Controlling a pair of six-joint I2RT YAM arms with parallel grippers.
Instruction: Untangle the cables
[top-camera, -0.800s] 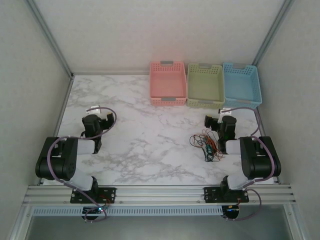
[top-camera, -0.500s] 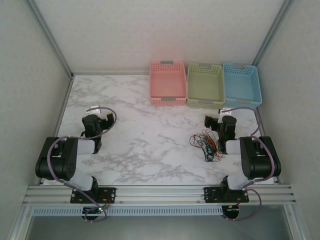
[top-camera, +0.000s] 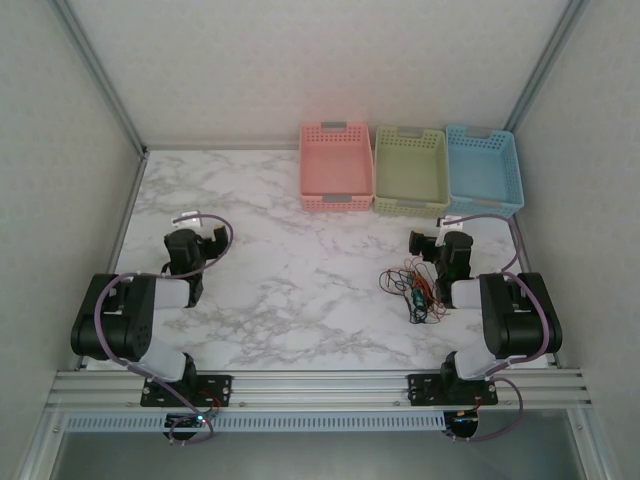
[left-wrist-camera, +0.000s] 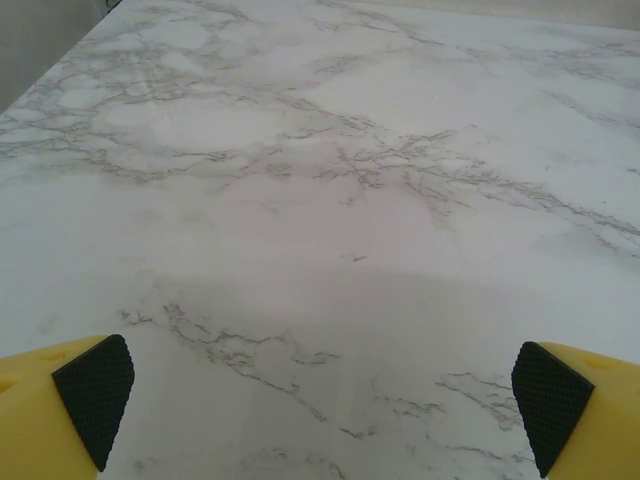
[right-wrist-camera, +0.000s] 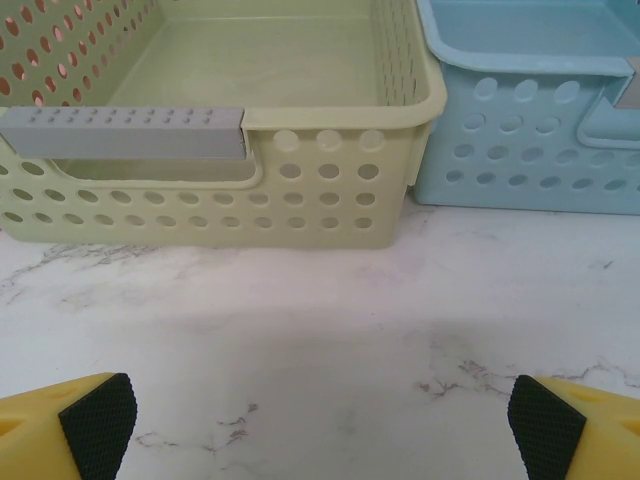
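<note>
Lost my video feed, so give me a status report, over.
Left gripper open above the table. Right gripper open, facing the green basket. Cables in a tangle beside the right arm, ungrabbed.

marble table (top-camera: 290, 265), cables (top-camera: 413, 290), three baskets (top-camera: 410, 208)

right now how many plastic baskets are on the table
3, side by side along the far edge of the marble table: a pink perforated plastic basket on the left, a green basket in the middle, a blue basket on the right. None seems hidden.
</note>
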